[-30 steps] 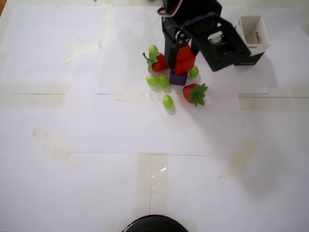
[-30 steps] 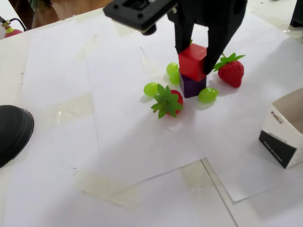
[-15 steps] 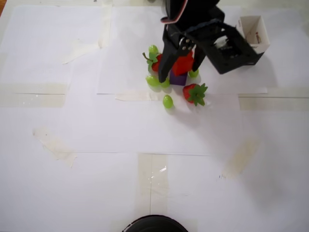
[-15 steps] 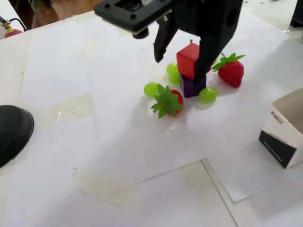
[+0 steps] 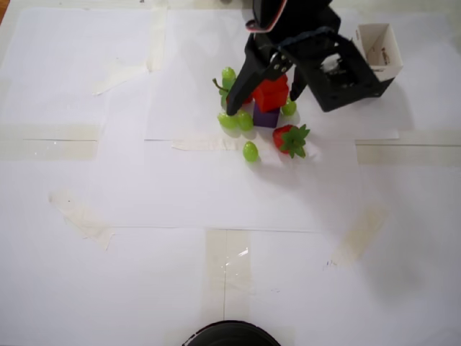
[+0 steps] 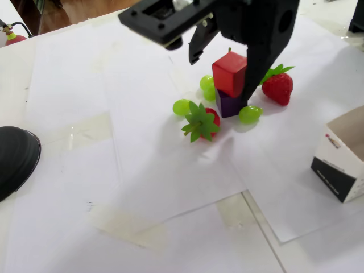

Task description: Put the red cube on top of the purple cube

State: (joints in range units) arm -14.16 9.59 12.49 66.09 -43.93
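Note:
The red cube point(image 5: 271, 94) point(image 6: 230, 73) sits on top of the purple cube point(image 5: 265, 117) point(image 6: 229, 104), slightly askew. My black gripper point(image 5: 263, 101) point(image 6: 220, 81) is open and straddles the stack. In the fixed view one finger stands raised to the left of the red cube with a clear gap. The other finger point(image 6: 254, 71) runs down along the cube's right side; whether it touches is unclear. Nothing is gripped.
Two strawberries point(image 6: 202, 121) point(image 6: 277, 85) and several green grapes point(image 5: 250, 151) point(image 6: 249, 114) crowd the stack. A black-and-white paper carton point(image 5: 376, 54) point(image 6: 341, 165) stands to the right. A black round object point(image 5: 229, 334) point(image 6: 14, 159) lies at the table edge. Taped white paper sheets cover the table.
The gripper was shut on the red cube over the purple cube one second ago. It has opened wide and the red cube now rests on the purple cube.

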